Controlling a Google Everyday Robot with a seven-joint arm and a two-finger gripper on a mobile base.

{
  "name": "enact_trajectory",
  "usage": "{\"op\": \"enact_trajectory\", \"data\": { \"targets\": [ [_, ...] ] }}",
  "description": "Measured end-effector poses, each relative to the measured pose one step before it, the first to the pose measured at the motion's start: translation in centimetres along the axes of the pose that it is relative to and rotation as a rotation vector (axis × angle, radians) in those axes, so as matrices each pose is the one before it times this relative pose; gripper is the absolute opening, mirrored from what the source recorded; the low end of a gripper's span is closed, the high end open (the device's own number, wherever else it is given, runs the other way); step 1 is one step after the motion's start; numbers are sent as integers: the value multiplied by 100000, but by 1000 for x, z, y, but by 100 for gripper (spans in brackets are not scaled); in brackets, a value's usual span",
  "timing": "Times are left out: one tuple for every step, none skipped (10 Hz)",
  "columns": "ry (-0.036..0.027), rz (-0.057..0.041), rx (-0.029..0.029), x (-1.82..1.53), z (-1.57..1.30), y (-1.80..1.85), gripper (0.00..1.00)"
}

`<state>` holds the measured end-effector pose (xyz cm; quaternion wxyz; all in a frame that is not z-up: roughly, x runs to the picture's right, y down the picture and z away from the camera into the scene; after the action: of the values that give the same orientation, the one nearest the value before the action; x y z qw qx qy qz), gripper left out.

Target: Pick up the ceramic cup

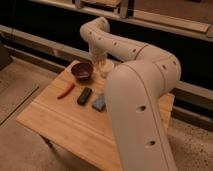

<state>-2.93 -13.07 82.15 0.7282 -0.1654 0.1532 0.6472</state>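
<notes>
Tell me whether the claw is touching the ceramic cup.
Cannot tell. In the camera view the claw hangs right over the ceramic cup beside the maroon bowl, and the overlap hides any contact or gap.

Small cream round ceramic cup (pixel 105 67), as I see it upright on the wooden table's far edge, just right of the dark maroon bowl (pixel 82 71), gripper (pixel 99 61) directly above it, partly hiding it

I am looking at what seems a lab or office test space: speckled hard floor (pixel 20 95), dark glazed wall (pixel 45 30), lone wooden table (pixel 65 125). Gripper (pixel 101 64) is hanging over the table's far edge.
</notes>
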Motion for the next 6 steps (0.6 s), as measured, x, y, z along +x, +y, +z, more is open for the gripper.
{"op": "enact_trajectory", "data": {
  "targets": [
    [-1271,-2460,-2288,569,-978,418,0],
    [323,-2392,-1458,470,-259,318,0],
    [662,-1814,-1173,389,-85,251,0],
    [1955,-2391,-1411,594,71,335,0],
    [1206,-1056,-769,250,111,110,0],
    [2116,-1132,-1330,374,263,162,0]
  ]
}}
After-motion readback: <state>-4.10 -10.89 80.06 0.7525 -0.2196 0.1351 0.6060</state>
